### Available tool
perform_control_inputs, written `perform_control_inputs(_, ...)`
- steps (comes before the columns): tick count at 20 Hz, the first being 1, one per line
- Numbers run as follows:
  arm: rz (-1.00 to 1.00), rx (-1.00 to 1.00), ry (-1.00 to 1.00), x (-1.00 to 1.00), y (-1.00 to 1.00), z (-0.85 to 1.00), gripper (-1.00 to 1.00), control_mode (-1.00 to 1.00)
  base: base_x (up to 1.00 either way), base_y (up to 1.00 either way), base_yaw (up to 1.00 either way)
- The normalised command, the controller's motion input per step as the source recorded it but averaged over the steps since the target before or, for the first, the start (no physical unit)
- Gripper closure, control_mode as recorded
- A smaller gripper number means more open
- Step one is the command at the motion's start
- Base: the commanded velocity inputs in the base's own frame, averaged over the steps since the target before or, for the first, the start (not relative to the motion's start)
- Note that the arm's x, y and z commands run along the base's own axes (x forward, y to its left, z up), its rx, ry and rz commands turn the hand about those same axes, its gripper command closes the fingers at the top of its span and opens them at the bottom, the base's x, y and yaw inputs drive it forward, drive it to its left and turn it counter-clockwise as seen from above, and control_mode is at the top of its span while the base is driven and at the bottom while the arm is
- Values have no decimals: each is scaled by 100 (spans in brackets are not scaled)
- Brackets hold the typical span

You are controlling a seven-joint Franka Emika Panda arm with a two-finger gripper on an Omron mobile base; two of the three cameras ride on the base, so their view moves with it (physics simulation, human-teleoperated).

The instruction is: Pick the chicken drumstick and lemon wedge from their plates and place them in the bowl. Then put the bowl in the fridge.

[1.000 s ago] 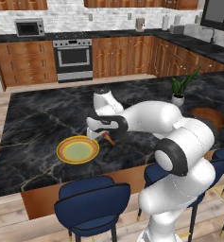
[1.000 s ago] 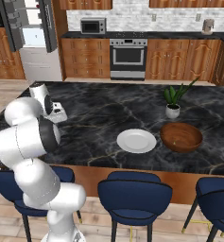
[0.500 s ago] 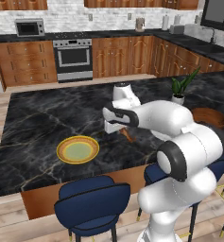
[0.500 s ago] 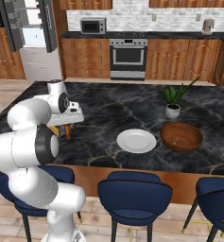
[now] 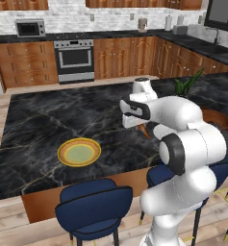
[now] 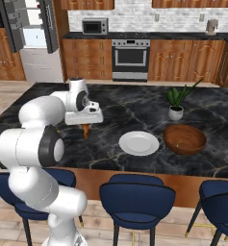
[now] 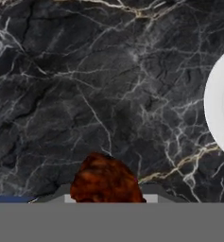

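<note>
The brown chicken drumstick (image 6: 86,130) hangs a little above the black marble island, with my gripper (image 6: 86,126) shut on it. In the hand view the chicken drumstick (image 7: 106,181) sits between the finger tips. The yellow-rimmed plate (image 5: 62,153) lies to the left of my gripper (image 5: 143,126), and it looks bare. The white plate (image 6: 139,143) lies to the gripper's right, and its edge, the white plate (image 7: 221,108), shows at the right of the hand view. Beyond it stands the wooden bowl (image 6: 184,139). The fridge (image 6: 33,29) stands open at the far left. I cannot make out the lemon wedge.
A potted plant (image 6: 175,103) stands behind the bowl. Blue stools (image 6: 137,197) line the island's near edge. A steel oven (image 6: 130,57) and a microwave (image 6: 95,26) are against the back wall.
The arm has swung to the right, carrying the drumstick from above the yellow-rimmed plate across the island toward the white plate. The grip has stayed the same.
</note>
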Motion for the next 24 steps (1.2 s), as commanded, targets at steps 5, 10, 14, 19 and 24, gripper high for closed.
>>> perform_control_inputs(5, -6, 0, 0, 21, -72, 0, 100, -100, 0, 0, 0)
perform_control_inputs(10, -3, 0, 0, 22, -74, 0, 100, -100, 0, 0, 0)
perform_control_inputs(14, 0, 0, 0, 23, -78, 1, 100, -100, 0, 0, 0)
perform_control_inputs(19, 0, 0, -2, 12, -80, 8, 100, -100, 0, 0, 0)
perform_control_inputs(24, 0, 0, -5, 9, -76, 6, 100, -100, 0, 0, 0)
